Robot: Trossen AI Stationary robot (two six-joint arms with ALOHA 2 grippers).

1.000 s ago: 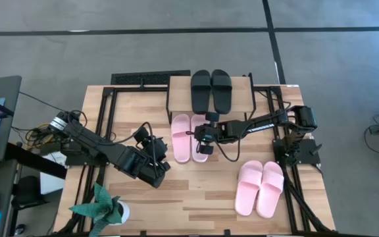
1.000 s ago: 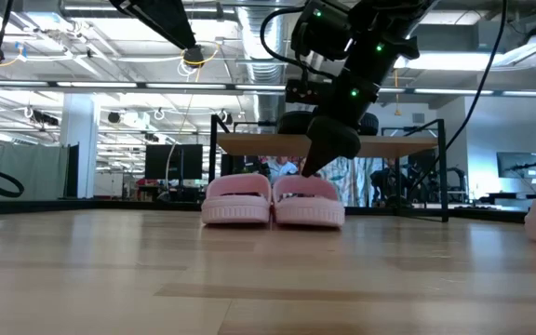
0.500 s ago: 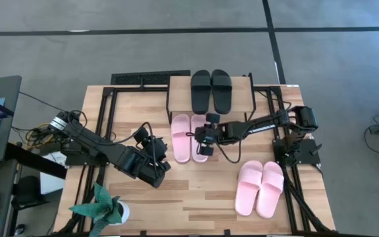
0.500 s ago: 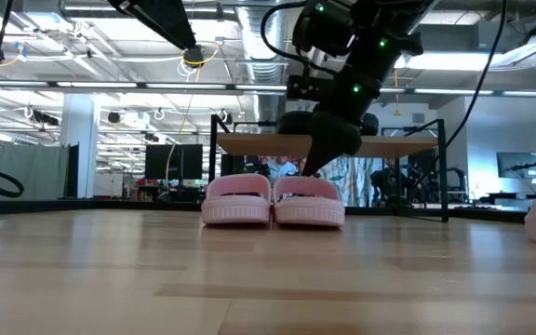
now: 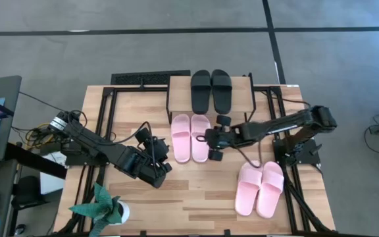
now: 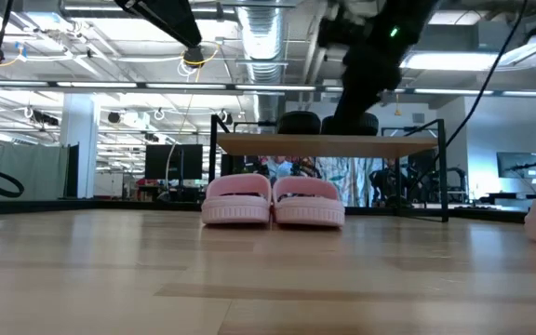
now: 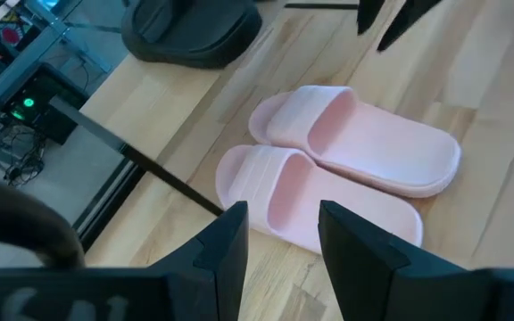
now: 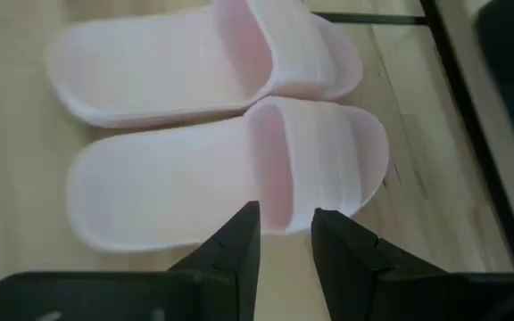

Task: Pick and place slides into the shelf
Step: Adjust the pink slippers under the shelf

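**Right gripper hanging beside the pink pair, nothing pinched**

From my high view: R arm reaches in from the right edge of the counter, and the right gripper sits just right of center frame, next to the right-hand sandal of the center pink pair. Not touching it as far as I can tell. In the right wrist view the fingers stand slightly apart with a narrow gap, nothing between them; the two pink slides lie side by side on the wood just beyond the tips.

Center pink pair sits center frame in the high view, toes toward the shelf, partly under its front edge. Low view confirms: both sandals flat on the counter, touching each other, with the shelf plank above and behind them.

Black pair is on the shelf top, upper center of the high view, side by side. In the low view they show as two dark humps on the plank.

Second pink pair lies lower right in the high view, on the counter, well apart from the shelf, angled a bit.

L arm comes in from the left edge; left gripper parked left of center, near the center pink pair but apart from it. Left wrist view shows its fingers spread, empty.

Small potted plant at lower left of the counter.
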